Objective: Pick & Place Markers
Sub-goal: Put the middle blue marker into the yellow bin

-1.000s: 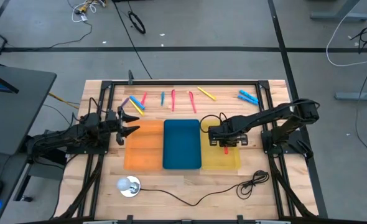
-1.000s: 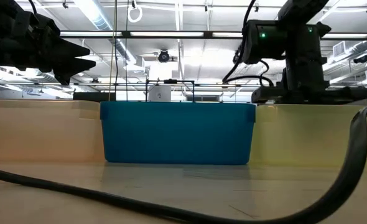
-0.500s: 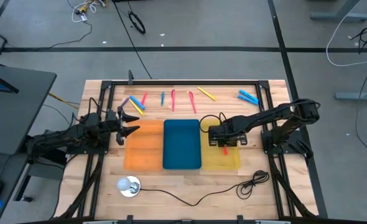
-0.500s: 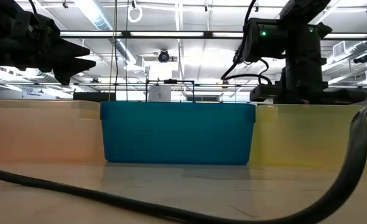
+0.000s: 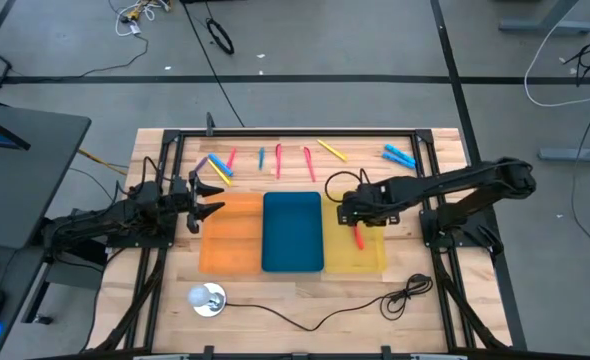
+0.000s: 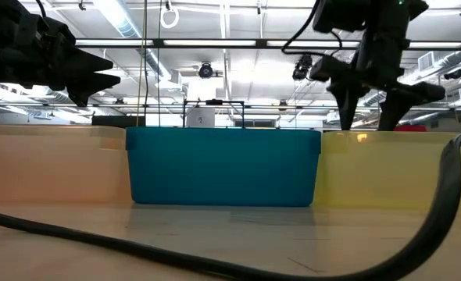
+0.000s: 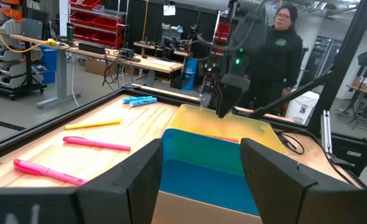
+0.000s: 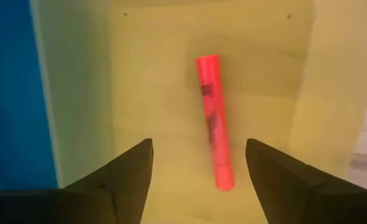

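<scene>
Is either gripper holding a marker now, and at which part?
No. The right gripper is open above the red marker; the left gripper is open, empty.

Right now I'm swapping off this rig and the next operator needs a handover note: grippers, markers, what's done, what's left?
Right gripper: open, empty, above the yellow tray.
Left gripper: open, empty, waiting at the orange tray's far-left corner.
Done: one red marker lies loose in the yellow tray.
Blue tray: no markers visible.
Left: the other markers lie on the table beyond the trays, including yellow and blue ones at the far right.
</scene>
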`<state>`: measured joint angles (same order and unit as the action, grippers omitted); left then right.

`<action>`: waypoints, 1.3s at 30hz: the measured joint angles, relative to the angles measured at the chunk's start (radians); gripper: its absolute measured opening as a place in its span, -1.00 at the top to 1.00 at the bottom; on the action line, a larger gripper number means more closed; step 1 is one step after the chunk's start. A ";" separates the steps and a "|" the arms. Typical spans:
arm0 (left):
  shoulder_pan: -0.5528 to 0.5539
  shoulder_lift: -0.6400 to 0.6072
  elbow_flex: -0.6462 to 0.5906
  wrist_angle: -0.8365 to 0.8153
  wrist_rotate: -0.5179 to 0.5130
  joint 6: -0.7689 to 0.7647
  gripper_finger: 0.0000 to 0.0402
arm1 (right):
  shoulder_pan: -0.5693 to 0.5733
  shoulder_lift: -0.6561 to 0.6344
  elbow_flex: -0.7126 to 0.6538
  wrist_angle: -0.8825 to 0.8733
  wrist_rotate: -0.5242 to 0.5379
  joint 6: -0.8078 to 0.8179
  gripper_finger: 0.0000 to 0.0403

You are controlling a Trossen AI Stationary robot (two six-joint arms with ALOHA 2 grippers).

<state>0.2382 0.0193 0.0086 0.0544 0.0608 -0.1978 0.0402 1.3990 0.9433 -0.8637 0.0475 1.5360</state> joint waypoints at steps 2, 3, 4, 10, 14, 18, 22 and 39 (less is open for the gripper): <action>0.000 0.000 0.000 0.000 0.000 0.001 -0.11 | 0.000 -0.034 0.006 -0.005 0.000 0.000 -0.28; 0.000 0.000 0.000 0.000 0.000 0.000 -0.11 | 0.000 -0.049 0.006 -0.002 0.000 0.000 -0.28; 0.000 0.000 0.000 0.000 0.000 0.000 -0.11 | 0.000 -0.063 0.006 -0.005 0.000 0.000 -0.28; 0.000 0.000 0.000 0.000 0.000 0.001 -0.11 | -0.006 -0.130 0.006 -0.043 -0.003 0.016 -0.28; 0.000 0.000 0.000 0.000 0.000 0.001 -0.11 | -0.014 -0.150 0.006 -0.092 -0.003 0.017 -0.28; 0.000 0.000 0.000 0.000 0.000 0.001 -0.11 | -0.014 -0.151 0.006 -0.105 -0.007 0.009 -0.28; 0.000 0.000 0.000 0.000 0.000 0.001 -0.11 | -0.015 -0.151 0.006 -0.105 -0.028 -0.017 -0.28; 0.000 0.000 0.000 0.000 0.000 0.001 -0.11 | -0.138 -0.151 0.006 -0.104 -0.177 -0.713 -0.28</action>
<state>0.2382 0.0193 0.0086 0.0547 0.0608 -0.1970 -0.0981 1.2484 0.9493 -0.9681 -0.1296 0.8229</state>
